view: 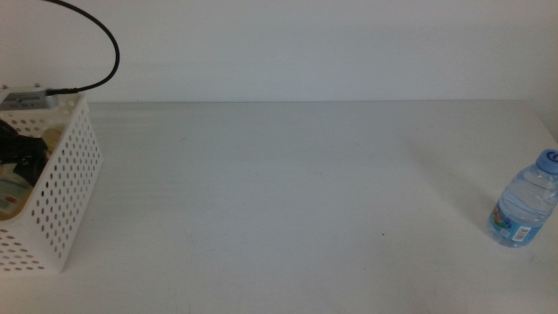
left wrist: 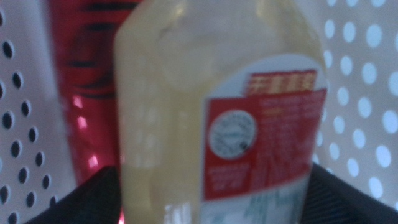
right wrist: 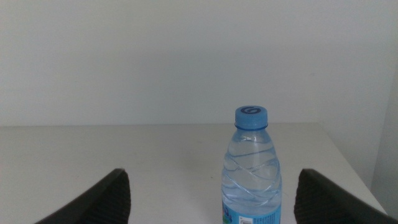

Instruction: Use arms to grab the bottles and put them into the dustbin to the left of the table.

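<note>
- The white rectangular plastic basket with round-hole perforated walls (view: 65,196), the dustbin, stands at the left edge of the plain matte white-grey tabletop (view: 288,192).
- The left gripper (left wrist: 211,205) is down inside that basket; in the left wrist view its dark jaws sit on either side of the yellow-liquid bottle with a red-and-white label (left wrist: 211,106), open and not clamping it.
- Just beside that bottle, against the perforated wall, stands the slim red can (left wrist: 84,93), so it is already binned.
- Judging from this, the yellow bottle is at the point of delivery and not clamped; drawing the open jaws away would finish that item.
- The small clear water bottle with a blue cap and blue label (view: 526,199) is upright near the table's right edge, well apart from the basket.
- The right gripper (right wrist: 211,199) faces this bottle with jaws spread wide, empty, the bottle still ahead of them and untouched.
- That leaves one bottle to grasp and carry across.
</note>
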